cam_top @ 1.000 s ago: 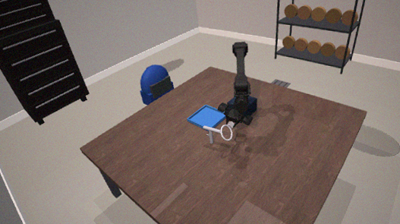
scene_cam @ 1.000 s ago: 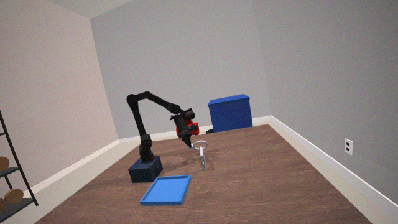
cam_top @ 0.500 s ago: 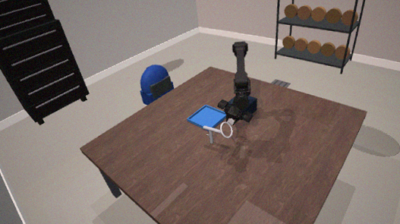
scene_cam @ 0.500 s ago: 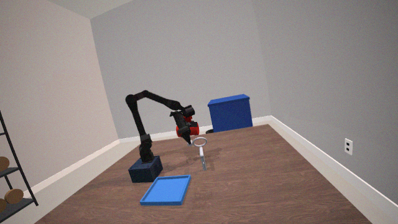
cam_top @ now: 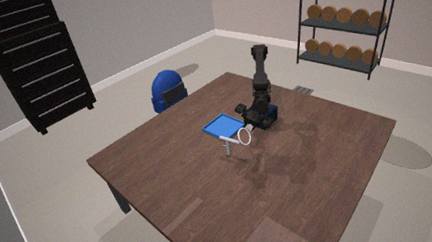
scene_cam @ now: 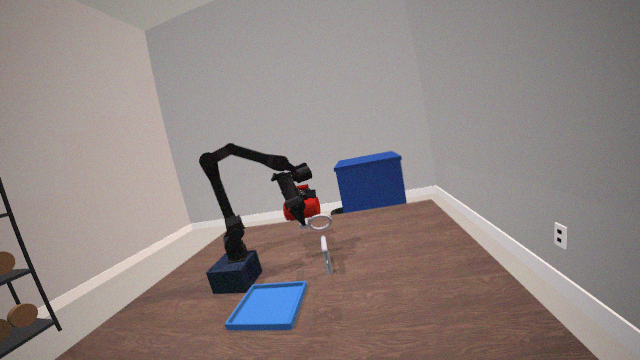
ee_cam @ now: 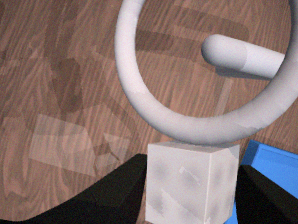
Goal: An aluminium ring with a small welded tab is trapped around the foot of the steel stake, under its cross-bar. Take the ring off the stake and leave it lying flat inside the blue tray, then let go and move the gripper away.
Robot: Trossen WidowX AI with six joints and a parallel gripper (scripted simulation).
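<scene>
Whereas the top view set the aluminium ring (cam_top: 250,139) (scene_cam: 320,229) (ee_cam: 200,131) visually against one end of the cross-bar (cam_top: 228,140) (scene_cam: 324,243) (ee_cam: 250,57), the exterior view showed a gap, with the ring raised above the bar. The wrist view, looking down through the ring, framed the bar's rounded end in the opening; the bar passed beneath the ring's rim. This view alone resolved the grip: the jaws were closed on the block-like welded tab (cam_top: 249,127) (scene_cam: 303,226) (ee_cam: 192,182), one finger on either side. The stake's upright (cam_top: 228,148) (scene_cam: 328,265) stood on the worktop (cam_top: 194,168) (scene_cam: 425,290) (ee_cam: 30,50) in the top and exterior views. The blue tray (cam_top: 223,126) (scene_cam: 270,305) (ee_cam: 280,172), fully visible in those two, entered the wrist view only partly, at lower right. The ring was outside it.
</scene>
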